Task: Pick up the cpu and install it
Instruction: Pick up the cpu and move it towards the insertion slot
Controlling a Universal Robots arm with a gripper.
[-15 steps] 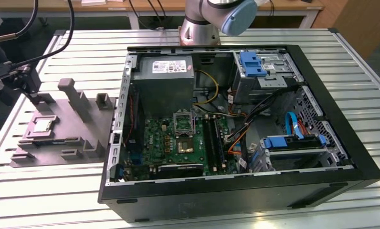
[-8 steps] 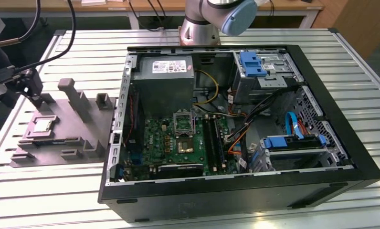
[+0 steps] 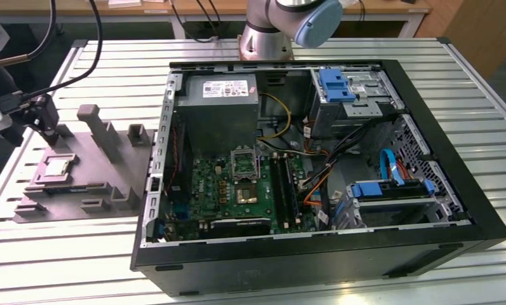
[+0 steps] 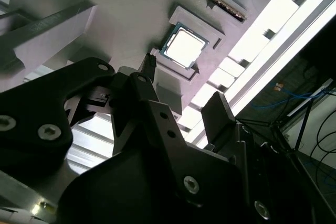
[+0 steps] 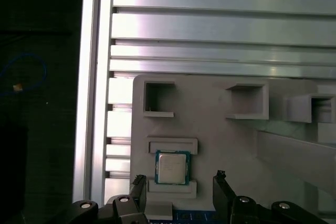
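a slatted metal counter [image 3: 67,267] carries everything. on it, toward the exterior view's right, lies a black computer case [image 3: 321,273] with its side off. inside the case are a grey power supply [image 3: 223,117], a green board [image 3: 223,194] with a metal-framed socket [image 3: 245,164], and blue drive brackets [image 3: 336,86]. the base of the robot arm [image 3: 274,28] stands on the counter behind the case.

just beside the case, on the exterior view's left, sits a grey moulded tray [image 3: 100,184] with upright posts and square pockets.

the gripper [image 3: 47,124] hangs over the tray near one of its posts. in both wrist views its two dark fingers [image 5: 139,184] stand wide apart, wider than the chip between them. the gripper [image 5: 179,182] holds nothing and touches nothing that can be seen.

the cpu [image 3: 56,167] lies flat in a shallow recess of the tray, well apart from the socket. in the first wrist view the cpu [image 5: 172,167] sits between two raised grey bars. in the second wrist view the cpu [image 4: 184,46] shows its pale metal top beyond the tips of the gripper [image 4: 184,85].

a white label [image 3: 227,89] is stuck on the power supply; its print is too small to read.
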